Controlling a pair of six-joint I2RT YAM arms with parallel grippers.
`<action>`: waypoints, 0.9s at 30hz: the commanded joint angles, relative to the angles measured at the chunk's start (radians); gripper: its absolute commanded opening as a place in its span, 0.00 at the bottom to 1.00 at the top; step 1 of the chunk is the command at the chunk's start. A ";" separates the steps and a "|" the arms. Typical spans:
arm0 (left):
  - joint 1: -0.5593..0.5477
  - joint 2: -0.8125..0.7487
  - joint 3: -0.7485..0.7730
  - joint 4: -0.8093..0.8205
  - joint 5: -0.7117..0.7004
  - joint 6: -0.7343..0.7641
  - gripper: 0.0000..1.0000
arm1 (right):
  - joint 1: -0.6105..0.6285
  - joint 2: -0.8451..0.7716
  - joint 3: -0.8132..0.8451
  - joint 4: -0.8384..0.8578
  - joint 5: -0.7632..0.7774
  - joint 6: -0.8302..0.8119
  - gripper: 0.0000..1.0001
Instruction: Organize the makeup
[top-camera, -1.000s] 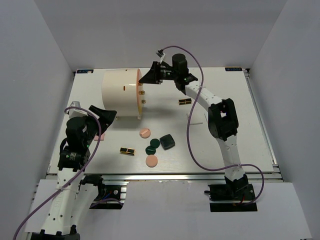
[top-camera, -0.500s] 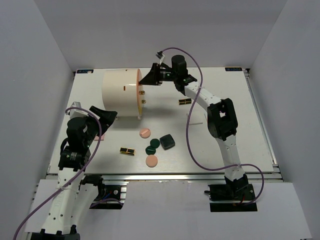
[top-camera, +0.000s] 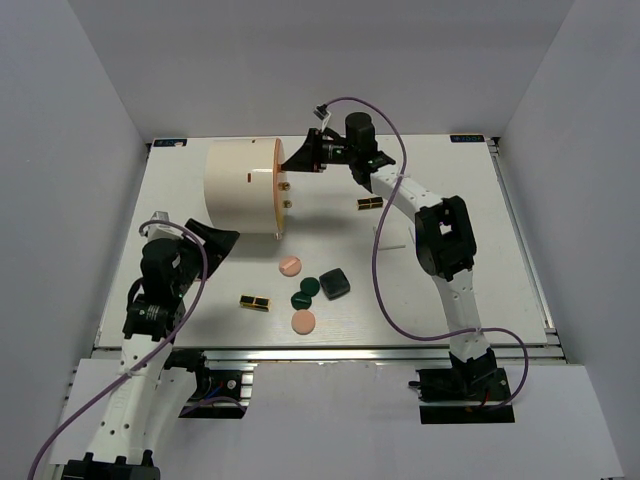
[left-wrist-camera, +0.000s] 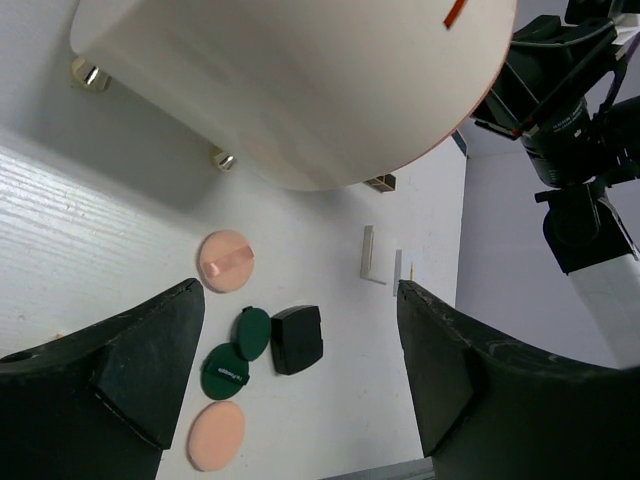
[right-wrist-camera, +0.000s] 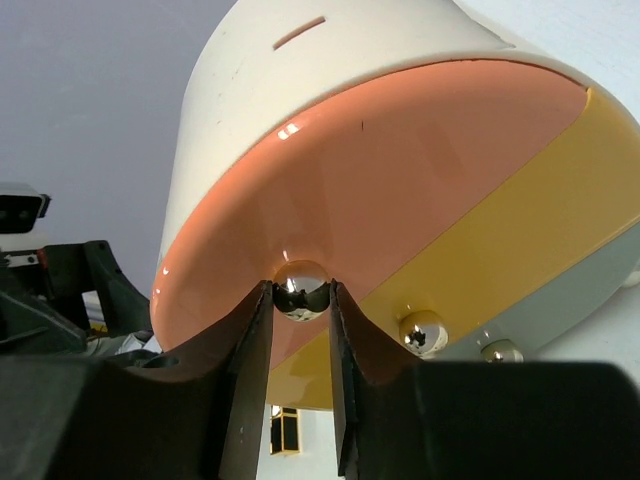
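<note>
The makeup lies on the white table in front of the cream cylinder: two peach discs, two dark green discs, a dark square compact and black-gold bars. My right gripper is shut on the top gold knob of the cylinder's orange front. My left gripper is open and empty beside the cylinder's near side. The left wrist view shows the discs, compact and white tiles between its fingers. No pink pad shows.
Below the orange front are a yellow front and a grey front, each with a gold knob. The cylinder stands on small gold feet. Grey walls close in the table on the left, back and right.
My left arm has shifted a little to the right and nearer, its gripper still open. My right gripper has just shut on the knob and has edged slightly right.
</note>
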 joint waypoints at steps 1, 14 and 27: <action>0.002 -0.018 -0.019 -0.016 0.013 -0.025 0.87 | -0.031 -0.037 -0.044 0.027 -0.030 -0.029 0.17; 0.002 -0.017 -0.089 -0.113 0.033 -0.082 0.91 | -0.125 -0.149 -0.229 0.012 -0.051 -0.087 0.16; 0.000 0.091 -0.118 -0.335 0.011 -0.114 0.85 | -0.139 -0.172 -0.217 -0.085 -0.058 -0.179 0.89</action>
